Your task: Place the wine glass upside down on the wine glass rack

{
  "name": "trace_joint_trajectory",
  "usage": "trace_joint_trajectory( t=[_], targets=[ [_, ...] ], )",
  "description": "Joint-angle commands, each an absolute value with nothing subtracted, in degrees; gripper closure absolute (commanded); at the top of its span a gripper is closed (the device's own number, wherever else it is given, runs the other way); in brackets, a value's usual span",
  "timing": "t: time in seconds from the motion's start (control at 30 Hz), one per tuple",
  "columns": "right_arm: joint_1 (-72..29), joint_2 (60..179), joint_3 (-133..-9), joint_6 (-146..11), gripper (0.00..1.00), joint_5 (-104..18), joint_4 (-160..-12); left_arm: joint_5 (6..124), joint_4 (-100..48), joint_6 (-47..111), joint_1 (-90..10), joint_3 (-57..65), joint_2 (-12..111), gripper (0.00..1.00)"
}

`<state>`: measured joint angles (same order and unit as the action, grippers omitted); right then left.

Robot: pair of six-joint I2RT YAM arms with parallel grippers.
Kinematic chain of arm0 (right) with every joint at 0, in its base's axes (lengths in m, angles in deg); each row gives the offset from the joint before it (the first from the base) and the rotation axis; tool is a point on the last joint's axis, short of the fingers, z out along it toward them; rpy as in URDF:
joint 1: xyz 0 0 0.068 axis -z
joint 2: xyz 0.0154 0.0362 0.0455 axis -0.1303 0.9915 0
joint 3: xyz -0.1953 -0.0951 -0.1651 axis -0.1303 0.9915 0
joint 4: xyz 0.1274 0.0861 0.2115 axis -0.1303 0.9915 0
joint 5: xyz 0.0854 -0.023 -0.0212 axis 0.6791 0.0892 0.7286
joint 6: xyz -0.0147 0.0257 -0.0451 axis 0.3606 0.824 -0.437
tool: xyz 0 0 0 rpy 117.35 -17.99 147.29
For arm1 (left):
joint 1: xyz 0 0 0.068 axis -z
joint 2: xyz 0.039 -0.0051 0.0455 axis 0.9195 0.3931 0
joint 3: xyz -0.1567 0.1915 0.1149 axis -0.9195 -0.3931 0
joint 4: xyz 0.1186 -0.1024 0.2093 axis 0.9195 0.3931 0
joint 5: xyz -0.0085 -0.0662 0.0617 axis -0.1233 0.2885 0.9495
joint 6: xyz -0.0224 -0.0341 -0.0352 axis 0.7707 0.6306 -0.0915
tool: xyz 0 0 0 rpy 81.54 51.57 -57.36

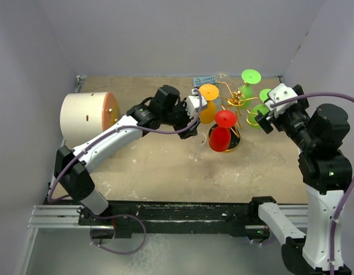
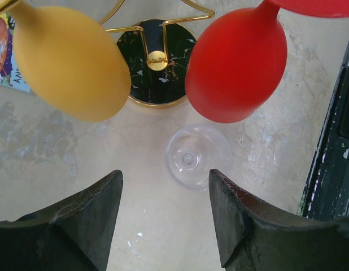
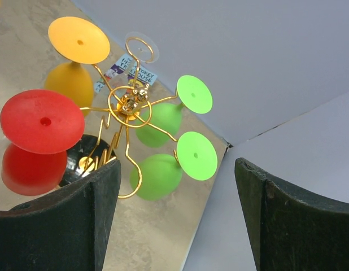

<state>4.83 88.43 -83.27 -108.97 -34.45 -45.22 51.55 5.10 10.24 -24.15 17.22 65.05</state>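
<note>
A clear wine glass [image 2: 191, 157] stands on the table just in front of the rack's black base [image 2: 166, 90]; it also shows faintly in the top view [image 1: 197, 148]. My left gripper [image 2: 165, 175] is open and empty, hovering above the table with the clear glass between and just beyond its fingertips. The gold wire rack [image 1: 235, 102] holds an orange glass [image 1: 208, 94], a red glass [image 1: 223, 134], two green glasses [image 3: 163, 169] and one clear glass [image 3: 142, 49], all upside down. My right gripper [image 3: 177, 166] is open and empty, right of the rack.
A cream cylinder [image 1: 85, 117] with an orange face lies at the left. A printed card [image 1: 203, 81] lies by the back wall. Grey walls close in the back and both sides. A black rail [image 1: 183, 215] runs along the near edge.
</note>
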Motion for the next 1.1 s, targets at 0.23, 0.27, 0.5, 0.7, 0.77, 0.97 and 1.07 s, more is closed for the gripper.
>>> trace_joint_trajectory(
  t=[0.23, 0.27, 0.5, 0.7, 0.77, 0.97, 1.07],
  targets=[
    [5.5, 86.6, -81.7, -108.2, 0.17, -34.2, -46.6, 56.7, 1.5, 11.0, -21.1, 20.8, 70.8, 0.37],
    [5.6, 86.6, -81.5, -108.2, 0.17, -34.1, -46.6, 56.8, 1.1, 10.8, -21.0, 20.4, 71.0, 0.37],
    [5.6, 86.3, -80.6, -108.3, 0.17, -34.4, -46.6, 58.8, 1.0, 9.6, -20.6, 20.1, 72.6, 0.45],
    [5.6, 86.3, -79.8, -108.4, 0.17, -34.7, -46.8, 60.2, 1.3, 8.8, -20.6, 18.3, 72.4, 0.52],
    [5.6, 86.4, -79.7, -108.4, 0.17, -34.8, -46.6, 60.6, 1.5, 8.4, -20.6, 17.8, 71.6, 0.54],
    [5.6, 86.4, -79.0, -108.4, 0.17, -34.8, -47.0, 61.6, 1.9, 6.8, -20.6, 16.1, 69.6, 0.58],
    [5.6, 86.5, -78.9, -108.4, 0.17, -34.8, -47.0, 61.6, 2.8, 6.6, -20.6, 15.8, 69.2, 0.61]
  ],
)
